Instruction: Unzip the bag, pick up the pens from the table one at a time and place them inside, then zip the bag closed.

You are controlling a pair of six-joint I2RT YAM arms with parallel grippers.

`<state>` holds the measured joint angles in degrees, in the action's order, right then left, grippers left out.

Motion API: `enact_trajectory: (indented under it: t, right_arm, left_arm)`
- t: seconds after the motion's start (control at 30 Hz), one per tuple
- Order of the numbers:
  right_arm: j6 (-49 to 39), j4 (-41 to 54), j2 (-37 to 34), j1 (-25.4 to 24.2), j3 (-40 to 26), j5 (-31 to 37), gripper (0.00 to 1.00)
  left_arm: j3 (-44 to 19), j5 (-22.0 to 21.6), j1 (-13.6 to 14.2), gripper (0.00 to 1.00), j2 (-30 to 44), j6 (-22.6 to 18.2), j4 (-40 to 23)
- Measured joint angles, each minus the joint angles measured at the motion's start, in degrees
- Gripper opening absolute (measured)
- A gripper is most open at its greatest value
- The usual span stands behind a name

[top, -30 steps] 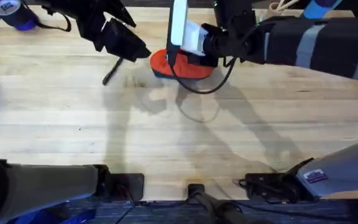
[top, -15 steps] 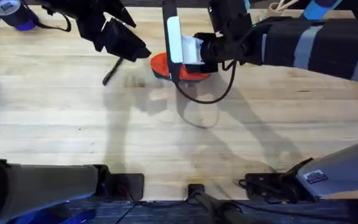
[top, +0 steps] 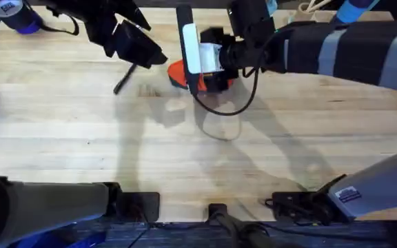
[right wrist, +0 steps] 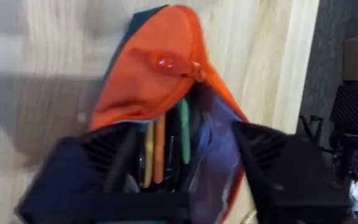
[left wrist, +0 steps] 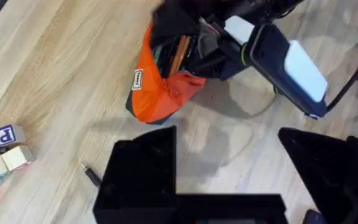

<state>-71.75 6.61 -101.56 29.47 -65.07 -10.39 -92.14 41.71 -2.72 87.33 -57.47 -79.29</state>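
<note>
The right claw (right wrist: 185,162) stands spread over the open mouth of the orange bag (top: 179,71) at the table's (top: 185,151) far side, the left claw (left wrist: 229,180) open near the black pen (top: 124,78), which may roll if nudged

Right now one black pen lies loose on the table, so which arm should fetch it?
Left: its gripper hovers beside the black pen, while the right gripper is at the bag's mouth.

Orange bag (right wrist: 160,74) with navy underside on pale, grained table (top: 185,158).
</note>
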Motion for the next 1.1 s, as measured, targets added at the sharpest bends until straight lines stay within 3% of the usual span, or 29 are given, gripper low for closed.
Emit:
enact_trajectory:
  t: [0.03, 0.1, 0.47, 0.67, 0.83, 1.1]
  right_arm:
    - [0.25, -0.19, 0.02, 0.0, -0.1, 0.0, 0.952]
    - [1.49, -0.15, 0.02, -0.02, -0.4, 0.04, 0.993]
    - [9.83, 0.45, 0.35, -0.08, -0.4, 0.52, 0.996]
    - [20.56, 1.19, 4.06, -1.29, -0.38, 0.44, 0.997]
    - [31.72, 1.12, 9.95, -3.65, -0.38, 0.03, 0.997]
    - [44.31, 2.45, 17.03, -6.72, -0.38, 0.02, 0.998]
  left_arm:
    - [0.0, 0.0, 0.0, 0.993, 0.0, 0.0, 0.0]
    - [-0.01, 0.0, 0.0, 0.993, 0.0, 0.0, 0.0]
    - [0.0, 0.0, 0.0, 0.994, 0.0, 0.0, 0.04]
    - [0.0, -0.68, -0.02, 0.993, 0.0, 0.05, 0.04]
    - [0.0, -5.15, -0.64, 0.993, 0.0, 3.82, 2.6]
    - [0.0, -16.0, -1.18, 0.994, 0.06, 11.33, 7.76]
